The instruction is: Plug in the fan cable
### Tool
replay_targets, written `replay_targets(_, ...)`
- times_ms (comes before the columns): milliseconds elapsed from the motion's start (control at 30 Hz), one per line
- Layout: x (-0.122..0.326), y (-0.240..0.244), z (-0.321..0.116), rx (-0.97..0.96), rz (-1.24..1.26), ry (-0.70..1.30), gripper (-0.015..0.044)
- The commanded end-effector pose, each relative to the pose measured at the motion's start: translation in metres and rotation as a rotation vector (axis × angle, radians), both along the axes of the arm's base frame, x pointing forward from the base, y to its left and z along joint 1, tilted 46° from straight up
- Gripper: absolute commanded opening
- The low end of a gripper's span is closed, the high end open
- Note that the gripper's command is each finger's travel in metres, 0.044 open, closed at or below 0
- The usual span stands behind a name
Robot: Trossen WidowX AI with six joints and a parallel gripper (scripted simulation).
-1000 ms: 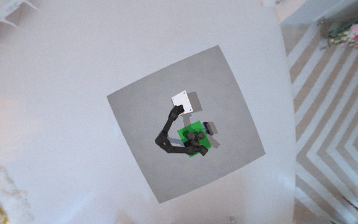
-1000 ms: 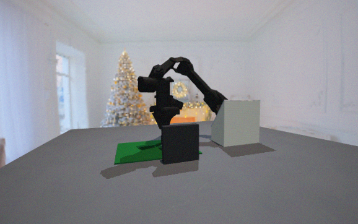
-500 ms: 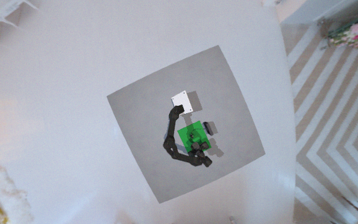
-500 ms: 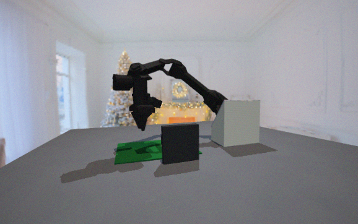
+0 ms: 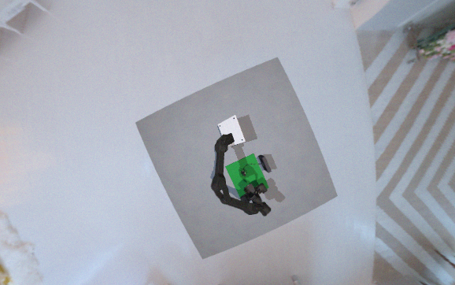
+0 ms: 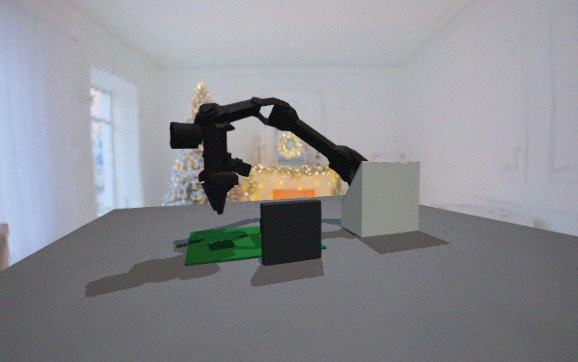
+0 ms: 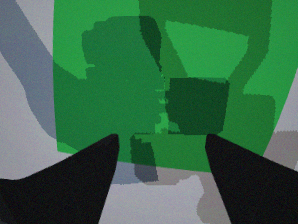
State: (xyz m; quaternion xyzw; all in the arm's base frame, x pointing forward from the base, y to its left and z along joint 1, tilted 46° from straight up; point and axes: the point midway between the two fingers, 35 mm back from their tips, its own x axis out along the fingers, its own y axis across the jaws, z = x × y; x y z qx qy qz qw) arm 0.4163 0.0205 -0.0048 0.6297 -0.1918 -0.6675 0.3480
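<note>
My gripper is open and empty, with its fingers pointing down. It is high above the outer part of the green board, and its fingertips touch nothing. The cable's small dark plug is on the board near its middle, to one side of the gripper. It is too small there to tell how deep it sits, and the header cannot be made out. The plug is out of the wrist view and hidden in the exterior view. A thin cable runs from it to the fan.
The dark square fan stands upright beside the board. The arm's white mounting block stands on the grey table beyond the board. Arm shadows cross the board.
</note>
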Motion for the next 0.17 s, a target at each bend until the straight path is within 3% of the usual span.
replay_targets(0,0.0015,-0.0001,0.0004,-0.005,0.006,0.002,0.026)
replay_targets(133,0.0015,-0.0001,0.0004,-0.005,0.006,0.002,0.026)
